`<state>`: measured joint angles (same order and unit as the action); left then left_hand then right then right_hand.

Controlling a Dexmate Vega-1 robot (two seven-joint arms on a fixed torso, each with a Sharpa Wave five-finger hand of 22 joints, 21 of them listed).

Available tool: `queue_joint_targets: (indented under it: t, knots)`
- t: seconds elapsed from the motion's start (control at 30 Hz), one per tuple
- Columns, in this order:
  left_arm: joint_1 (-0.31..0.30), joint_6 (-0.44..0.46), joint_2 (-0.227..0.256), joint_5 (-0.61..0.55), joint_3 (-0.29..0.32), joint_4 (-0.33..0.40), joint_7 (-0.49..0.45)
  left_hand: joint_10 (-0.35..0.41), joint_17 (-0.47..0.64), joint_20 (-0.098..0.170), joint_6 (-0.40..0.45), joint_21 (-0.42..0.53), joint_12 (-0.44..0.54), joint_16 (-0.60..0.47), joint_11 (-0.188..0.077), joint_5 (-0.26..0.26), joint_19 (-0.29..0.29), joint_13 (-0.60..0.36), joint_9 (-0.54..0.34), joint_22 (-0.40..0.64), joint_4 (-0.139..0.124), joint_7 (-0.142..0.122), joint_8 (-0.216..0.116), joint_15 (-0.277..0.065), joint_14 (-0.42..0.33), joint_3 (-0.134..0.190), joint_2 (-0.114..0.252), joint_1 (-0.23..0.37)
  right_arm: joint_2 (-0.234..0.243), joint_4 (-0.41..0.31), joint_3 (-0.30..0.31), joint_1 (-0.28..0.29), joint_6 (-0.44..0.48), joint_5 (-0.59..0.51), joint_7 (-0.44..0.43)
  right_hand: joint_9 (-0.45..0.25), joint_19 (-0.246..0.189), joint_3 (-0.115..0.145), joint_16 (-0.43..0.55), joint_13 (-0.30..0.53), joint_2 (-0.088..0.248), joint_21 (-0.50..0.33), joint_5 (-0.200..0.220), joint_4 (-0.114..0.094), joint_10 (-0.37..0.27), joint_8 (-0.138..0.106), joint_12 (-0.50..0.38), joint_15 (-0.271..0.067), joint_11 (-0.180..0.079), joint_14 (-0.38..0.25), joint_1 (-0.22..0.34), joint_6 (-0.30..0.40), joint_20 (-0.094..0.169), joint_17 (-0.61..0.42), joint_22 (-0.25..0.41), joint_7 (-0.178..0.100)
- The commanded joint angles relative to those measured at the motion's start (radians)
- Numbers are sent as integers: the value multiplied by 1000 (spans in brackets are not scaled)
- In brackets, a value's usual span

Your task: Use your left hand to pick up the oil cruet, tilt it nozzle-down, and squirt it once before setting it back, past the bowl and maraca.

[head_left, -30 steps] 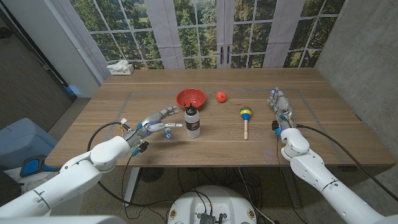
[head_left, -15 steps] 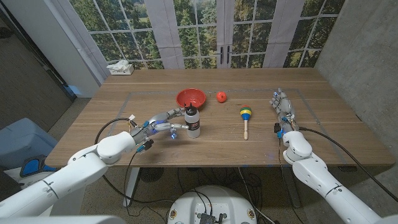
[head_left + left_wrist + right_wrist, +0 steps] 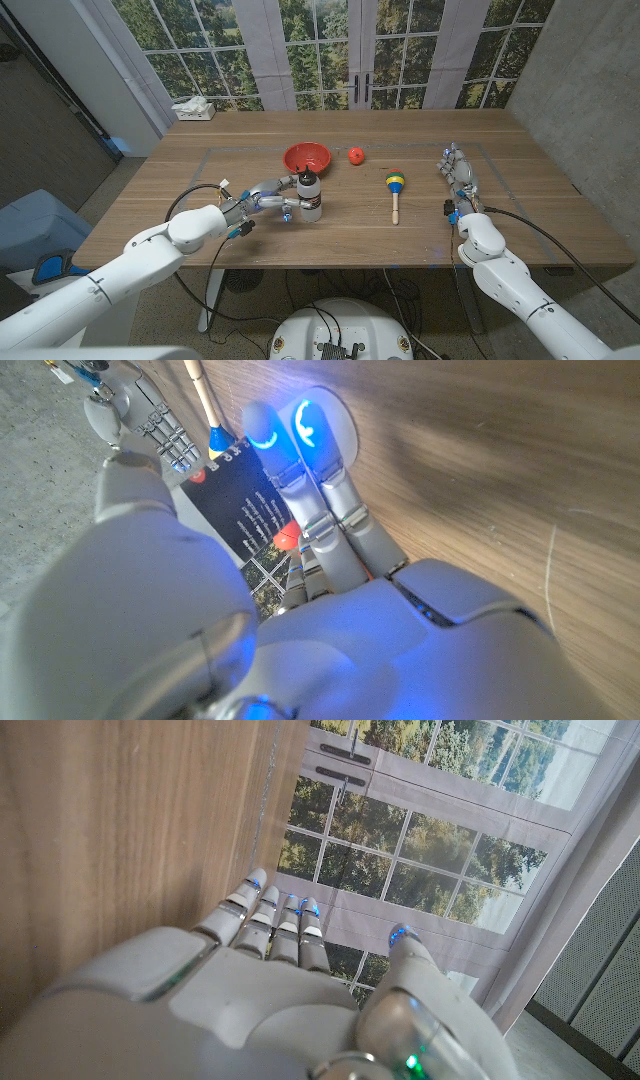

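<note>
1 oil cruet (image 3: 309,195), 1 bowl (image 3: 306,157), 1 maraca (image 3: 396,188)

A robot test room set up with a single work table

A bare wooden table (image 3: 500,215) stands before tall paned glass doors (image 3: 360,50) with pale curtains (image 3: 270,50) that look out on trees. A rough grey concrete wall (image 3: 590,90) runs along the table's right edge, cables (image 3: 540,230) trail over its near corners, and a tissue box (image 3: 193,109) sits at its far left corner.
</note>
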<state>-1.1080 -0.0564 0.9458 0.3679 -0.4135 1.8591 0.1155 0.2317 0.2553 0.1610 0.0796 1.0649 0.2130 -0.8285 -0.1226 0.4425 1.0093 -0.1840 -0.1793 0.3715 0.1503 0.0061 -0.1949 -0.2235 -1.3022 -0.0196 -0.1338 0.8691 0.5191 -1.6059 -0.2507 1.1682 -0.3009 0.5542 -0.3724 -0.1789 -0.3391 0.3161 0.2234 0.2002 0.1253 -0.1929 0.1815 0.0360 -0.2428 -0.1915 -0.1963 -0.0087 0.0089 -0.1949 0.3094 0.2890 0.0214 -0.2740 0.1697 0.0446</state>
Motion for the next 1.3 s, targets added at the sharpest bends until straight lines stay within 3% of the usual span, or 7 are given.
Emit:
queue_joint_targets:
  t: [0.03, 0.1, 0.27, 0.4, 0.5, 0.67, 1.3]
  knots:
    - [96, 3, -38, -8, -69, -54, 72, 21, 13, 52, 38, 6, 3, 12, -6, 27, -2, -4, -5, -6, -11, -87, -11, -1, 2, -12, 16, 33, -5, 13, 11, 6, -11, 6, 3, -4, -6, 0, 3, 1, -6, -4, -4, 6, -3, -1, -3, 7, 5, 1, -6, -1, -10, -2, 3, 2]
    - [109, 5, -43, -7, -79, -60, 85, 31, 18, 52, 63, 9, 3, 18, -14, 35, -2, -4, -6, -13, -18, -141, -14, -1, -2, -11, 35, 45, -4, 14, 12, 7, -11, 5, 2, -4, -6, 0, 3, 1, -6, -4, -4, 6, -3, -1, -3, 6, 5, 0, -7, -1, -10, -2, 3, 2]
    - [130, 11, -62, 12, -96, -78, 108, 100, 18, 53, 151, 30, 13, 40, -40, 33, -1, -5, -7, -26, -27, -180, -28, -3, -24, 32, 143, 117, -4, 19, 15, 5, -14, 8, 6, -4, -6, 0, 4, 1, -5, -4, -4, 7, -3, -1, -3, 6, 6, 0, -8, -1, -10, -2, 3, 3]
    - [128, 8, -75, 32, -96, -85, 100, 230, 37, 51, 292, 68, 35, 52, -36, -29, -14, -4, -11, -26, -21, -144, -53, -3, -43, 81, 230, 174, -3, 25, 15, 1, -12, 7, 8, -4, -6, -1, 4, 1, -5, -4, -4, 8, -4, -2, -3, 5, 6, 0, -9, 0, -10, -2, 3, 2]
    - [121, 13, -81, 37, -92, -81, 77, 354, 49, 50, 459, 102, 53, 61, -50, -94, -21, -4, -18, -31, -15, -86, -90, -2, -60, 126, 283, 196, -4, 27, 16, -2, -12, 8, 7, -4, -6, -1, 4, 1, -5, -4, -4, 8, -5, -2, -3, 6, 6, 0, -10, -1, -10, -2, 3, 1]
    - [114, 18, -85, 38, -89, -76, 51, 499, 64, 51, 573, 140, 72, 61, -51, -144, -37, -5, -24, -30, -10, -43, -106, -1, -75, 190, 315, 215, -4, 36, 14, -12, -12, 7, 13, -4, -5, -2, 4, 1, -4, -4, -4, 9, -2, -1, -2, 6, 5, 1, -11, -1, -10, -2, 3, 1]
    - [97, 17, -39, 51, -62, -20, 46, 523, 69, 49, 579, 159, 62, 62, -58, -163, -44, -5, -26, -30, -12, -47, -94, -1, -77, 223, 316, 216, -15, 55, 4, -28, -18, 3, 13, -4, -5, -2, 5, 1, -2, -3, -4, 14, -4, -1, -3, 6, 6, 1, -13, -1, -11, -1, 3, 2]
